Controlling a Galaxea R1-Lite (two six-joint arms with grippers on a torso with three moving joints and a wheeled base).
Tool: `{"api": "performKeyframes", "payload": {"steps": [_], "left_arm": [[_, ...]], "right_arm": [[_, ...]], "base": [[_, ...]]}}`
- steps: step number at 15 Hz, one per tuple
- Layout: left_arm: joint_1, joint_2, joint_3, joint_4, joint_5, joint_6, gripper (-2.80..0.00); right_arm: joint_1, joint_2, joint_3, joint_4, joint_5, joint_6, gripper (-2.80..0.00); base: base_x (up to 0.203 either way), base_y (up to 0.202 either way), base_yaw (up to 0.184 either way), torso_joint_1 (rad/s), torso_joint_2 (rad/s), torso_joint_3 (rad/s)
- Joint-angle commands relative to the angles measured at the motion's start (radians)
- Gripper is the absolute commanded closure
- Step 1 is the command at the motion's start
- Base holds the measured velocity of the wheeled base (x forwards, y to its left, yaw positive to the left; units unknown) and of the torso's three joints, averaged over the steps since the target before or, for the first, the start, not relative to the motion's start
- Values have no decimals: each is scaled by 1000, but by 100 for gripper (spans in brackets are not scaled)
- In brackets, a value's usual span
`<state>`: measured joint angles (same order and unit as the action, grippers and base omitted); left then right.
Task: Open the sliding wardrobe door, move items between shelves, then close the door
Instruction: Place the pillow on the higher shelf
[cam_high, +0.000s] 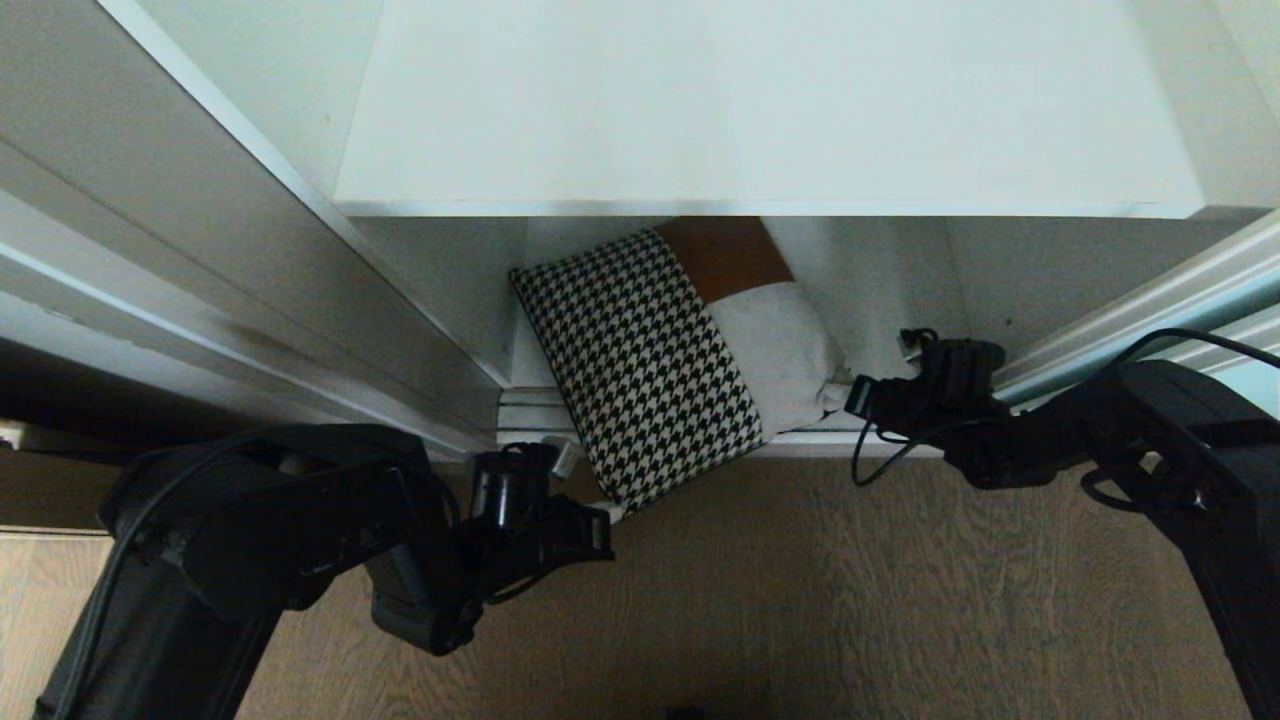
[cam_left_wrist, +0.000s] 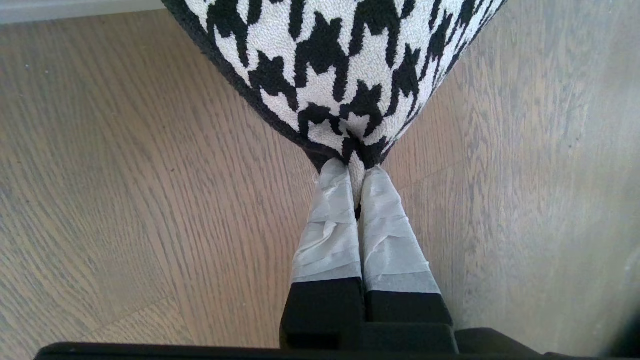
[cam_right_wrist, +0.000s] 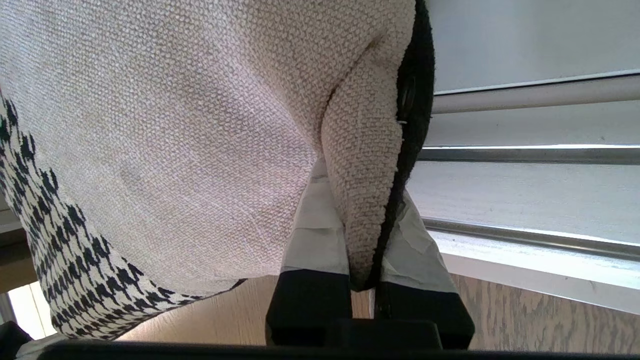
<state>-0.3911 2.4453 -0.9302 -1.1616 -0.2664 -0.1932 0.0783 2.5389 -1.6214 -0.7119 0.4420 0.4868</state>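
The cushion (cam_high: 660, 370) lies tilted across the front of the lower shelf (cam_high: 890, 290), and its near corner hangs out over the floor. It is houndstooth on the left, with a brown patch above a cream patch on the right. My left gripper (cam_high: 608, 517) is shut on the houndstooth corner (cam_left_wrist: 350, 125), taped fingertips (cam_left_wrist: 332, 200) pinching the fabric. My right gripper (cam_high: 842, 396) is shut on the cream corner; the fold (cam_right_wrist: 362, 165) runs down between its taped fingers (cam_right_wrist: 315, 235). The upper shelf (cam_high: 760, 110) juts out above. The sliding wardrobe door's silver frame (cam_high: 1130, 305) stands at the right of the opening.
Grey framed panels (cam_high: 150, 260) and a white side wall (cam_high: 420, 260) bound the opening on the left. The door's floor tracks (cam_right_wrist: 530, 155) run along the front of the lower shelf. Wood-grain floor (cam_high: 800, 600) spreads in front, with both black arms low over it.
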Motion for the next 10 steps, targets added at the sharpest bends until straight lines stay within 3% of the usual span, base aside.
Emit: {"api": "performKeyframes", "payload": {"steps": [1,6,10], "left_arm": [[0,0,4,-17,1,-1,0],[-21,-4,-11,-13,88,2,0],[-74,22,-83,61,125,2,0]], "right_arm": [[4,-9,12,-3,2,3,0],[24,-99,167,-8,0,-5,0],[22,-147,191,5,-1,-5,0]], "base": [[0,0,0,0,0,0],[0,0,0,0,0,0],[0,0,0,0,0,0]]}}
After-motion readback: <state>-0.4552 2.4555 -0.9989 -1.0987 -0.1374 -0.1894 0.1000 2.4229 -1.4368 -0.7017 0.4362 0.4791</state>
